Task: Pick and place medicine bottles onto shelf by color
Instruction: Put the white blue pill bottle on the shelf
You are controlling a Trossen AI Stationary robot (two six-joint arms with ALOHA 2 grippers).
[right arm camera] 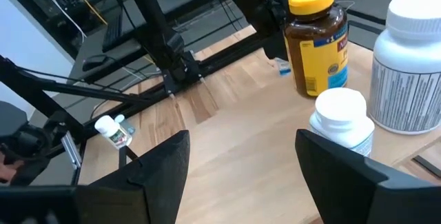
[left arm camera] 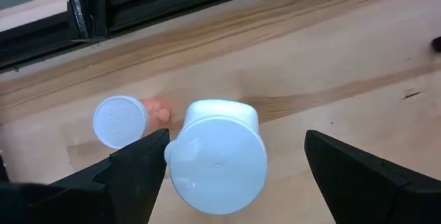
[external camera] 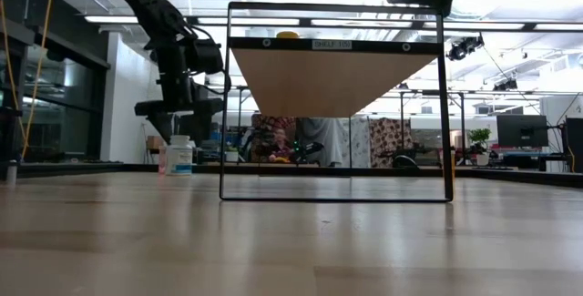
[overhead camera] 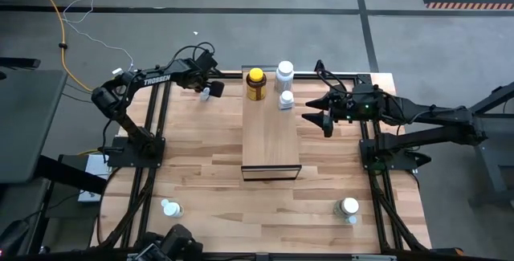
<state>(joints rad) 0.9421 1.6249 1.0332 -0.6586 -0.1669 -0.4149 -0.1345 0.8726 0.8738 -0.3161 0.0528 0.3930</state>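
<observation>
The light-wood shelf (overhead camera: 271, 136) stands mid-table, raised on a black frame (external camera: 446, 105). At its far end stand an amber bottle with a yellow cap (overhead camera: 256, 84), a large white bottle (overhead camera: 284, 72) and a small white bottle (overhead camera: 286, 99). They also show in the right wrist view: amber (right arm camera: 318, 38), large white (right arm camera: 413, 65), small white (right arm camera: 341, 117). My left gripper (overhead camera: 210, 91) is open just above a white bottle (left arm camera: 217, 158) that stands on the tabletop (external camera: 179, 155), one finger on either side. A tiny orange bottle with a white cap (left arm camera: 120, 120) stands beside it. My right gripper (overhead camera: 317, 119) is open and empty, right of the shelf.
Two more white-capped bottles stand near the table's near edge, one at the left (overhead camera: 171, 209) and one at the right (overhead camera: 348, 206). The near half of the shelf board is bare. Black frame rails run along the table's left and right sides.
</observation>
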